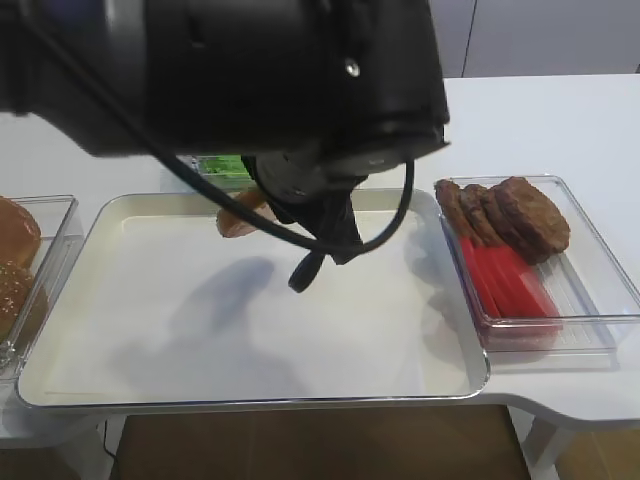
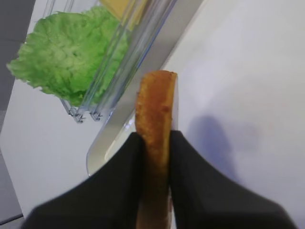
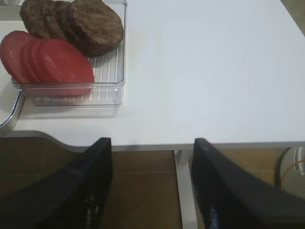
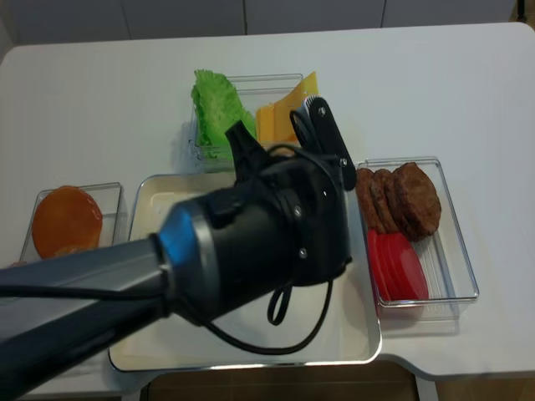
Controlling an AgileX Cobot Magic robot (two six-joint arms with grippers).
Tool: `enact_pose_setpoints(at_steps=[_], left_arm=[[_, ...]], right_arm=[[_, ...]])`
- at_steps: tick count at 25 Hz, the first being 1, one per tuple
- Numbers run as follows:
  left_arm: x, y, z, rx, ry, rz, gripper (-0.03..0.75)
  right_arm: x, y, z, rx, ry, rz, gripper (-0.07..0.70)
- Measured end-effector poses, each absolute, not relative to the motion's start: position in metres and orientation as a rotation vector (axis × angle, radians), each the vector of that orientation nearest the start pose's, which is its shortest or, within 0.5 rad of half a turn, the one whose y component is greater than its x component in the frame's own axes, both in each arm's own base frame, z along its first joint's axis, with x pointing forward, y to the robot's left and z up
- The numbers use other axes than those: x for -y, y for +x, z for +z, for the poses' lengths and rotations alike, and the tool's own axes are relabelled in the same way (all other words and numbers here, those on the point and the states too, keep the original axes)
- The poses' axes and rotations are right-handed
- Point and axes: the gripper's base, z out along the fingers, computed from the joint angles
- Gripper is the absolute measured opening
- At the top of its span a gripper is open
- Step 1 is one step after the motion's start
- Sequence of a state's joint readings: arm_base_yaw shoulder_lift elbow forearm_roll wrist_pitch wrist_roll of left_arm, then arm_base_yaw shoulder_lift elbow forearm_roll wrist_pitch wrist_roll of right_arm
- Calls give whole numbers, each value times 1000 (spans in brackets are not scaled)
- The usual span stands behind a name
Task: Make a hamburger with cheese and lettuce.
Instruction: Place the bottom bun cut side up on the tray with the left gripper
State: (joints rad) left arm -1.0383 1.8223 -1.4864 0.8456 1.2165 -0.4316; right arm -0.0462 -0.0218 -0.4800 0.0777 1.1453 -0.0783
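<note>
The bun half is held up on its edge by the left claw. The two black fingers press on its flat sides, one on each side, and are closed tight on it. It hangs over the back part of the big cream tray, near the far rim. In the front high view a bit of the bun peeks out under the left arm.

Just past the tray rim is a clear box with green crinkly lettuce and yellow cheese in it. From above, the lettuce is on the left of that box and the cheese is on the right.

The right claw is partly open and holds nothing. It is off the front edge of the white table, over the floor. Another clear box sits on the right side of the table with brown meat patties at the back and red slices at the front.

On the left, more buns sit in a clear box of their own
</note>
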Motion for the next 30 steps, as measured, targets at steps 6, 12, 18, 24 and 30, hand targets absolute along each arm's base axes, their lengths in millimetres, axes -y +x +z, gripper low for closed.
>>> enact_pose_setpoints(at_steps=[6, 12, 18, 24, 30], left_arm=[[291, 246, 278, -2241, 934, 660, 121], [291, 246, 274, -2309, 875, 605, 121], [291, 244, 271, -2367, 841, 559, 121], [289, 245, 271, -2386, 787, 544, 121], [283, 253, 271, -2364, 834, 591, 121]], right_arm=[[-7, -9, 265, -2124, -42, 20, 406], [-7, -9, 265, -2124, -42, 20, 406], [-7, -9, 265, -2124, -42, 20, 406], [-7, -9, 265, -2124, -42, 20, 406], [-7, -9, 265, -2124, -42, 20, 406]])
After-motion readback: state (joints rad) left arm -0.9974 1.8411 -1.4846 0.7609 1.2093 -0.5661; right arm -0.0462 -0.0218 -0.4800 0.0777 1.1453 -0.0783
